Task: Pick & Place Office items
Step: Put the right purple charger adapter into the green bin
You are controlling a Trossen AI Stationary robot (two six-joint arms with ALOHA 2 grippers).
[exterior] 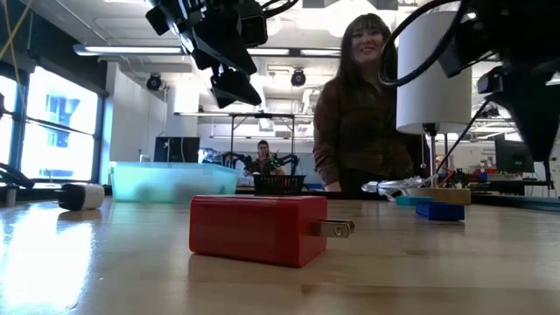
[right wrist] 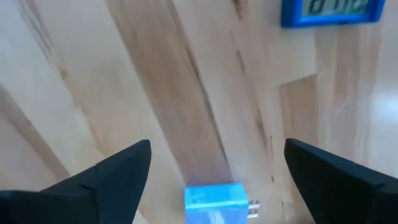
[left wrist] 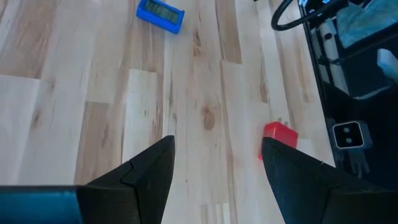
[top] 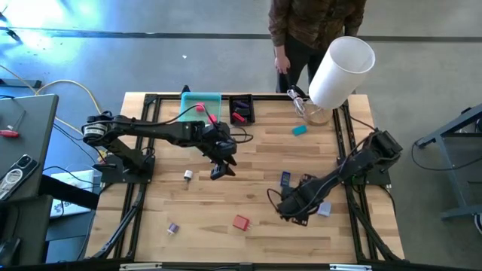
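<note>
Altogether on the bare wood: six loose office items showed from above, namely one red block (top: 240, 222), one purple-grey piece (top: 172, 227), one white piece (top: 187, 175), one blue clock (top: 286, 178), one teal piece (top: 300, 130) and one lavender piece (top: 324, 208).
Containers: one teal tray (top: 190, 98) at 11 o'clock and one black basket (top: 249, 105) at 12 o'clock, side by side.
Tray contents: two pink-red pieces were visible; their shapes could not be made out.
Basket contents: one red piece and some dark pieces.
Other objects: one white cylinder (top: 343, 71) at 1 o'clock, with one person (top: 316, 22) behind the far edge.
Red block, place: 6 o'clock, near the front edge, well apart from both grippers.
Red block, heading: it lay flat, long axis running 9 to 3, with two metal prongs pointing toward 3 o'clock.
Blue clock, place and axis: just toward 3 o'clock of centre, display up, long axis roughly 12 to 6.
Left gripper (top: 218, 172): it hung above the table just toward 9 o'clock of centre, fingers (left wrist: 143, 171) spread, nothing between them.
Right gripper (top: 290, 211): it was low at 4 o'clock, fingers (right wrist: 121, 171) wide apart, holding nothing.
Light blue plug block (right wrist: 216, 202): it lay on the wood between the right fingers, touching neither; whether it was the lavender piece could not be told.
</note>
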